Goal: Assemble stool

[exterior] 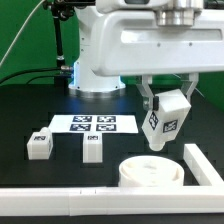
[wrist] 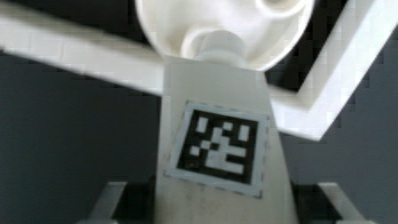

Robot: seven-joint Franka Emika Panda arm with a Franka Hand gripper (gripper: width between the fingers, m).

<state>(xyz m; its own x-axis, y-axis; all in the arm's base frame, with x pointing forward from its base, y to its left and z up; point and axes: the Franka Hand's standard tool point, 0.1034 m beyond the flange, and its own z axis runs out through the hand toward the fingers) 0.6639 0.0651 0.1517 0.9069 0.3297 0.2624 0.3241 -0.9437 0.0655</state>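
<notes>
Stool seat disc: white, round, ring-like. It lies flat on the dark table directly beneath the gripper. In my wrist view it sits just past the end of the held part.

Marker board: flat, white, four tags. It lies on the table well apart from the gripper, toward the exterior view's left.

Gripper: I read the two fingers as clamped on the sides of one stool leg.

Held leg: white and blocky, with two tag faces showing. It hangs tilted between the fingers, over the seat disc. I cannot tell whether its lower end touches the disc.

Nearer loose leg: on the table, below the gripper's height and toward the exterior view's left.

Farther loose leg: on the table, beyond the nearer one and well apart from the gripper.
</notes>
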